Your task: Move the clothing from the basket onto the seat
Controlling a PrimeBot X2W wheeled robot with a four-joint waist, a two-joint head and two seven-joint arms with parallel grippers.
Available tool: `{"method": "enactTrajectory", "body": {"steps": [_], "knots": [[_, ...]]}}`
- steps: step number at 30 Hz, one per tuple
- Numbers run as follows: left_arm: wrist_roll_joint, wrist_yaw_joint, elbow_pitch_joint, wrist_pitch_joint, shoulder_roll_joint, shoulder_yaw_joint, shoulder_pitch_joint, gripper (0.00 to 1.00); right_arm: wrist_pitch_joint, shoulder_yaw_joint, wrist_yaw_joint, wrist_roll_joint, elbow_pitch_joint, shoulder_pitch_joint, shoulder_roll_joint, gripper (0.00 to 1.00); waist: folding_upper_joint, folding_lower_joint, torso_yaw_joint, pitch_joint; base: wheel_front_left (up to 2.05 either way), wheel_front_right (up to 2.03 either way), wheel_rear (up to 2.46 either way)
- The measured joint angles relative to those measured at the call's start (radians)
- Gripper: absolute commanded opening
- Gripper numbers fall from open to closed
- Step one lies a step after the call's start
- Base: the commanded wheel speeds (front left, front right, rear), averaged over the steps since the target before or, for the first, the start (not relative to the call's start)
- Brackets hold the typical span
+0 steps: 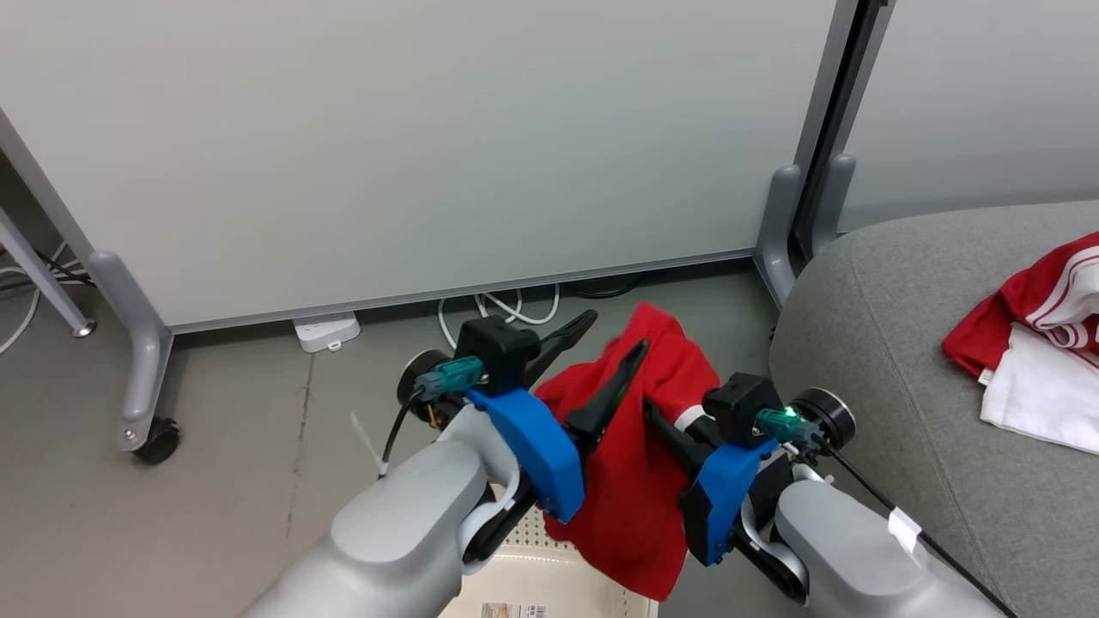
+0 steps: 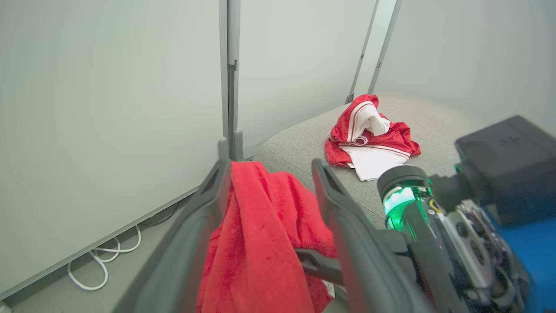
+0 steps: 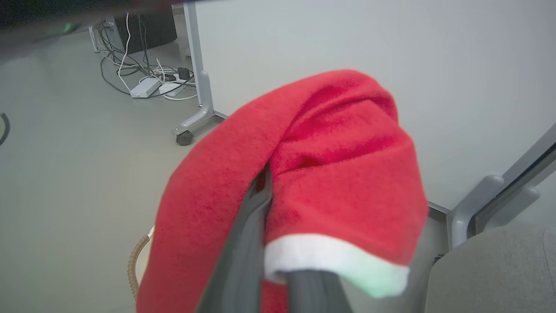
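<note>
Right gripper (image 3: pixel 266 184) was clamped on the fuzzy plain red shirt (image 1: pixel 635 489), its fingertips buried in cloth. Left gripper (image 1: pixel 614 333) gaped wide around a fold. Perforated basket (image 1: pixel 549 579) was cut off at bottom centre. Red-and-white shirt (image 1: pixel 1043 330) lay crumpled on the grey seat (image 1: pixel 893 369), right edge.

No words or numbers can be read anywhere. A small printed sticker (image 1: pixel 513 610) on the basket (image 1: pixel 558 571) carries dark, barcode-like marks, too small to make out. The dark camera housing (image 2: pixel 508 150) bears a faint embossed mark, also illegible.
</note>
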Motion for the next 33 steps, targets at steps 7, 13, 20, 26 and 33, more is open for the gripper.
{"method": "enactTrajectory", "body": {"steps": [7,13,20,26,33], "knots": [[0.154,0.042,-0.167,0.0,0.075,0.186,0.205,1.0,-0.019,-0.029,0.0,-0.007,0.007,-0.002,-0.002,0.0,0.0,0.0,0.0,0.008,0.0,0.0,0.0],[0.297,0.061,-0.294,0.0,0.127,0.351,0.388,1.0,-0.028,-0.072,0.0,-0.019,0.008,-0.003,-0.017,0.0,0.0,0.0,0.015,0.023,0.0,0.0,0.0],[0.416,0.057,-0.367,0.0,0.131,0.494,0.552,1.0,-0.03,-0.115,0.0,-0.039,0.006,0.006,-0.024,0.0,0.0,0.0,0.034,0.028,0.0,0.0,0.0],[0.477,0.028,-0.377,0.0,0.116,0.566,0.618,1.0,-0.027,-0.141,0.0,-0.053,-0.001,0.021,-0.025,0.0,0.0,0.0,0.039,0.024,0.0,0.0,0.0],[0.525,0.006,-0.376,0.0,0.088,0.621,0.643,1.0,-0.017,-0.165,0.0,-0.07,-0.015,0.039,-0.025,0.0,0.0,0.0001,0.036,0.021,0.0,0.0,0.0]]}}
